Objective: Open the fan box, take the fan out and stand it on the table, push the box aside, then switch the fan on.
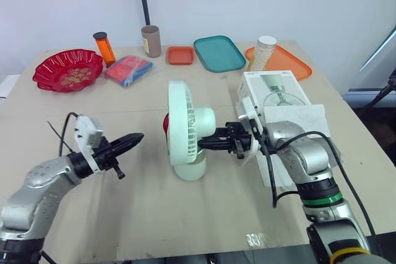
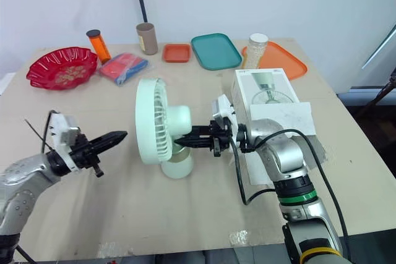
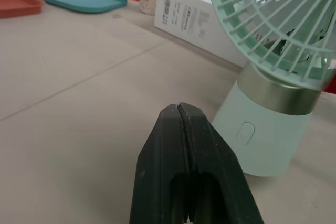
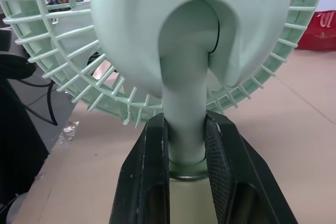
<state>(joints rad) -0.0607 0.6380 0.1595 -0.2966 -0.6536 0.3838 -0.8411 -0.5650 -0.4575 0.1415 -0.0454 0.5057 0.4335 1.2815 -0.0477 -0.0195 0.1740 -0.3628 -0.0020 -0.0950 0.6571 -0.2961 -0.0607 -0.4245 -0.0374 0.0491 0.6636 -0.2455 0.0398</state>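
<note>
The pale green fan (image 1: 184, 129) stands upright on its round base (image 1: 190, 169) in the middle of the table, grille facing my left side. My right gripper (image 1: 206, 143) reaches in from the right and is shut on the fan's neck (image 4: 185, 103), just above the base. My left gripper (image 1: 136, 137) hovers a short way left of the fan, shut and empty, its tip (image 3: 179, 108) pointing past the base, where an oval button (image 3: 245, 133) shows. The white fan box (image 1: 276, 94) lies right of the fan, partly behind my right arm.
Along the far edge sit a red bowl (image 1: 67, 70), an orange bottle (image 1: 104, 48), a brown cup (image 1: 151, 41), a red-blue packet (image 1: 128, 70), a small orange tray (image 1: 180, 55), a teal tray (image 1: 219, 53) and an orange tray (image 1: 296, 63) with a jar (image 1: 264, 52).
</note>
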